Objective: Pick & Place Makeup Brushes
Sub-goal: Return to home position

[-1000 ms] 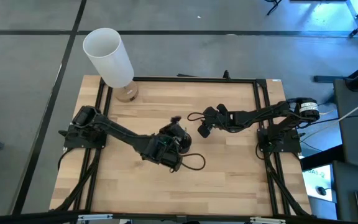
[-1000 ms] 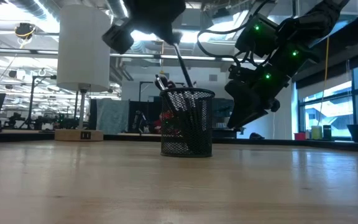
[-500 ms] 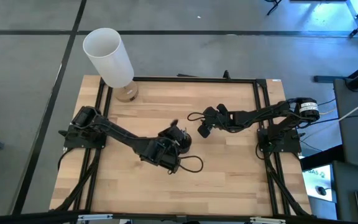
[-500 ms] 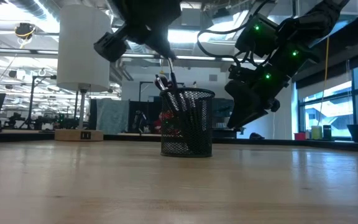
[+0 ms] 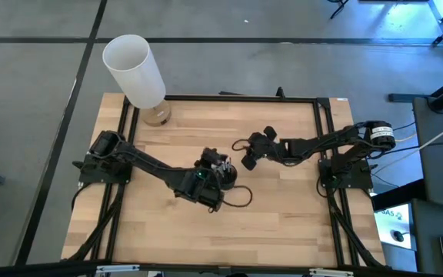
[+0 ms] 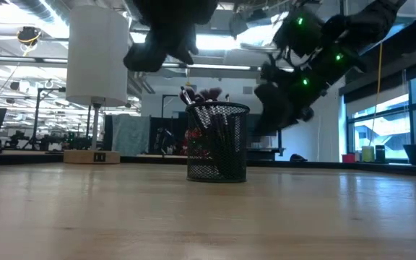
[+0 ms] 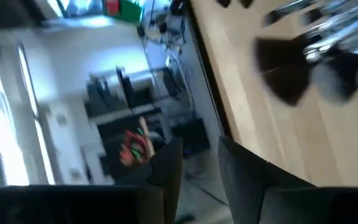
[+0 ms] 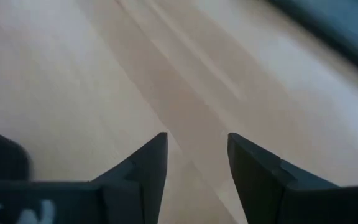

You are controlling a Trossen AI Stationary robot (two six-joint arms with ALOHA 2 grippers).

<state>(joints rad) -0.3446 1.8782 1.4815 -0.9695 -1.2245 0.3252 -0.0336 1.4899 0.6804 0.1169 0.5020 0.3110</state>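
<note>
A black mesh cup [image 6: 218,144] stands upright on the wooden table near its middle [image 5: 225,177]. Several makeup brushes [image 6: 206,94] stand in it, tufted tips up; a dark fan-shaped tip [image 7: 291,71] shows in the left wrist view. My left gripper [image 7: 201,165] hovers just above and to the left of the cup [image 6: 183,52], open, with nothing between its fingers. My right gripper [image 8: 196,155] hangs open over bare wood, to the right of the cup [image 5: 249,160] and above table height [image 6: 269,108].
A tall white cylinder [image 5: 133,69] on a small wooden base [image 5: 158,115] stands at the table's far left corner. A loop of dark cable [image 5: 241,198] hangs by the left wrist. Bare wood [image 5: 229,238] stretches across the near half of the table.
My left gripper held a brush slanting over the cup, lowered it in among the others and let go. The brush now stands in the cup. The left wrist has rolled meanwhile. My right gripper has tipped slightly toward the cup.
</note>
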